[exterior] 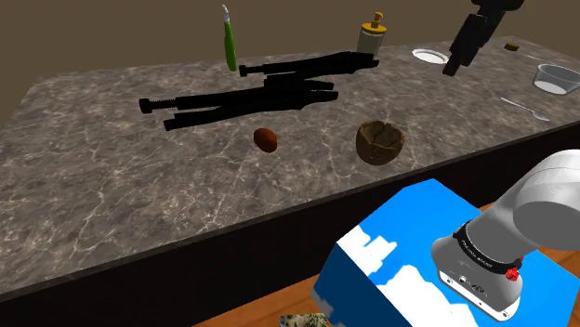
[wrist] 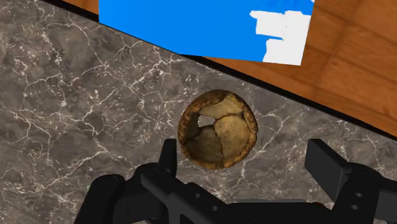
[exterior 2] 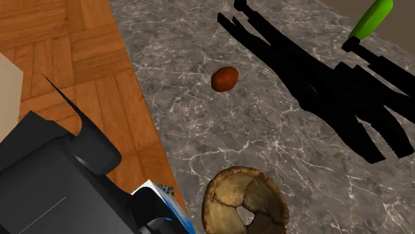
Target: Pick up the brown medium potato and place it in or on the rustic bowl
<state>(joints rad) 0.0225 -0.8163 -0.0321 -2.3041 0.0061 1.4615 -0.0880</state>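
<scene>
I have the gripper [exterior: 455,63] high in the upper right of the shoulder view, well above the marbled counter [exterior: 112,186]. Its fingers [wrist: 168,156] are spread wide and clasp nothing; the wrist view looks down past them at the rustic bowl [wrist: 217,128]. The brown potato [exterior: 267,139] lies near the shoulder view's centre, left of the bowl and just in front of the black clamp-like tools [exterior: 242,100]. I judge the reach toward the potato barely started. Next I must swing across above it, descend, and straddle it before closing.
</scene>
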